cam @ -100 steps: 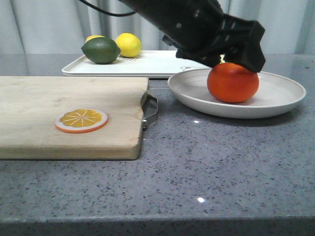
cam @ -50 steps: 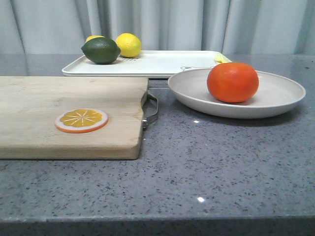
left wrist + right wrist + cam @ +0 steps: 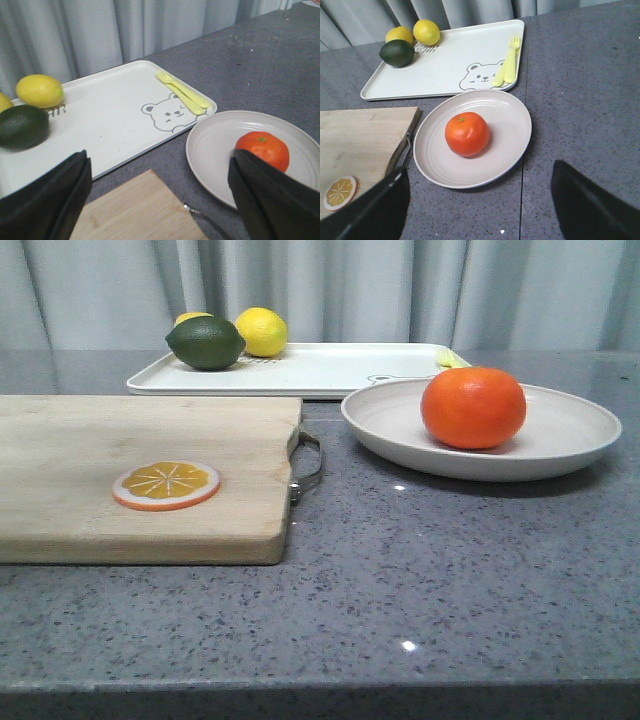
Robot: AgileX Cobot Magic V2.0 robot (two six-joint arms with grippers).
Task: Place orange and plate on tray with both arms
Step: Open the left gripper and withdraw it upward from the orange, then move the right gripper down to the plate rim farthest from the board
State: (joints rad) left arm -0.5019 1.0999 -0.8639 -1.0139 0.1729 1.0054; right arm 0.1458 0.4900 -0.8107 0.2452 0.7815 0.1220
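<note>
My left pincer point(image 3: 160, 200): fingers point(image 3: 45, 200) spread wide, nothing between them. It hangs high on the near side of the tray point(image 3: 115, 120). Wooden cutting board point(image 3: 140, 210) lies between and under my fingers. Beyond my left finger: dark green lime point(image 3: 22, 126) and lemon point(image 3: 40, 90) on the tray. Bear drawing point(image 3: 169, 114) and yellow fork point(image 3: 184, 93) sit beyond the gap. Plate point(image 3: 215, 145) lies on the counter just beside the tray, by my right finger, the orange point(image 3: 262, 150) resting on it.

My right pincer point(image 3: 480, 205): fingers point(image 3: 585, 205) also spread, holding nothing, well above the counter point(image 3: 580, 75). The plate point(image 3: 510, 130) with the orange point(image 3: 467, 133) lies beyond the gap, clear of both fingers. Orange slice point(image 3: 339, 192) on the board point(image 3: 360, 135) is near my left finger. The tray point(image 3: 445, 65) lies beyond the plate, almost touching its rim.
</note>
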